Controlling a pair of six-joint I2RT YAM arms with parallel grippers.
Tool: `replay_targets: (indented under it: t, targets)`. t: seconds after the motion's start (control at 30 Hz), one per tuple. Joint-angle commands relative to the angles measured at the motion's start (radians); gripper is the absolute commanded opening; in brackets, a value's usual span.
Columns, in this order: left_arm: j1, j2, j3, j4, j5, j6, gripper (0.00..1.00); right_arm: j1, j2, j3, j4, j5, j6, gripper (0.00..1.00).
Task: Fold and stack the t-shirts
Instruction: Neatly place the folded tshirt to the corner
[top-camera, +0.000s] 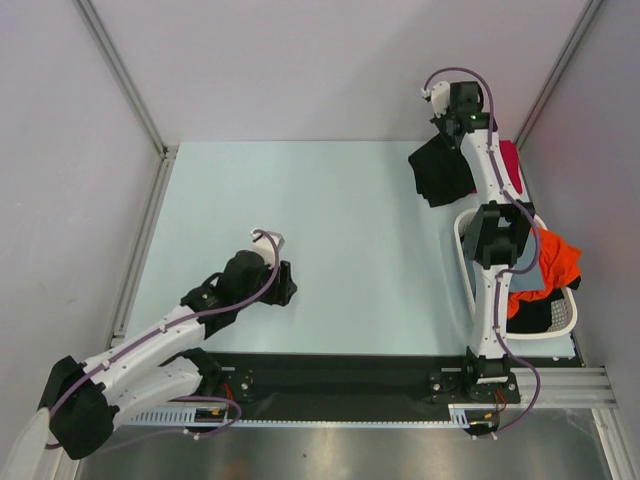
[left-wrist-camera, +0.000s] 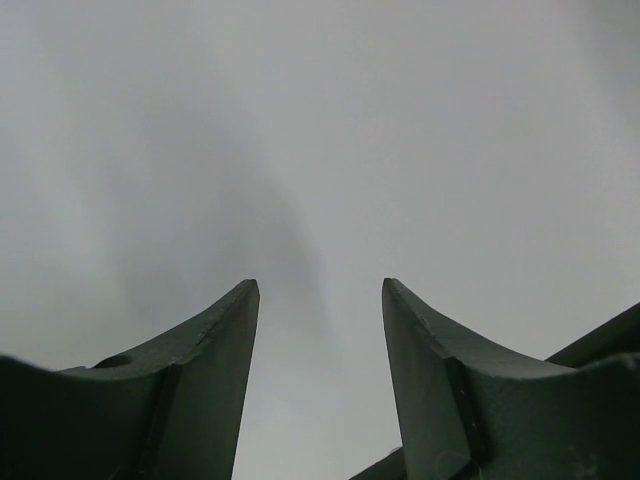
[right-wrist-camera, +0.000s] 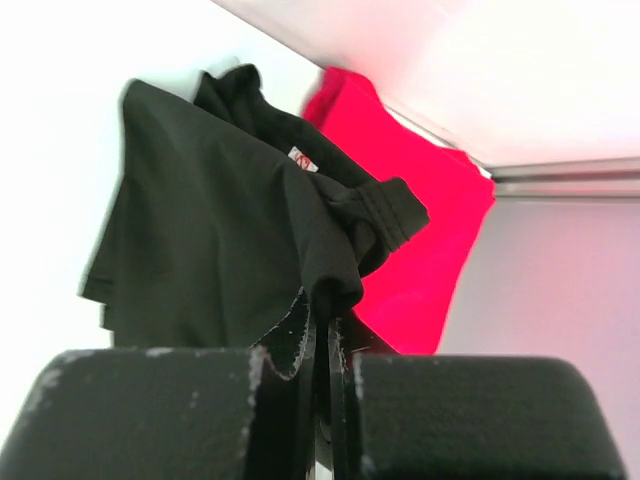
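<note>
black t-shirt (right-wrist-camera: 220, 230): upper right of the top view, hanging folded off the right gripper (right-wrist-camera: 322, 310). Jaws are pinched tight on a thin fold of cloth, can't tell which edge. neck label (right-wrist-camera: 303, 160) shows near the top of the bundle, so it isn't held by the shoulders. red t-shirt (right-wrist-camera: 420, 230) sits just behind and right of it in the wrist view; can't tell if they touch. orange t-shirt (top-camera: 555, 258) is draped over the right rim of the basket (top-camera: 463, 232), right side of the frame, more cloth inside. left gripper (left-wrist-camera: 320, 300) is at lower left-centre of the top view, low over the table (top-camera: 330, 220), jaws partly apart with nothing between, well apart from the shirt. Risks as I read it: the pinch is on very little fabric, so a fast swing could pull it free. The shirt is folded, but laying it down from one grip point could land it in a heap, not flat. Dragging it left could also snag the red one. The left arm has a long reach to take a second corner.
</note>
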Motion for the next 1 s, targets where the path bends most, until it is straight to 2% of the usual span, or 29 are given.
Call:
replay_targets:
  t: [0.0, 0.23, 0.4, 0.97]
  targets:
    - [0.003, 0.015, 0.031, -0.002, -0.006, 0.073, 0.58, -0.021, 0.002, 0.056, 0.023, 0.043, -0.045, 0.00]
    - [-0.008, 0.031, 0.030, 0.006, -0.018, 0.086, 0.61, -0.034, -0.020, 0.064, 0.053, 0.106, -0.048, 0.00]
    - [-0.008, 0.037, 0.031, 0.010, -0.015, 0.083, 0.63, -0.044, -0.032, 0.111, 0.035, 0.105, -0.044, 0.00]
    - [-0.008, 0.057, 0.048, 0.021, -0.003, 0.078, 0.64, -0.085, -0.069, 0.114, 0.052, 0.105, -0.116, 0.00]
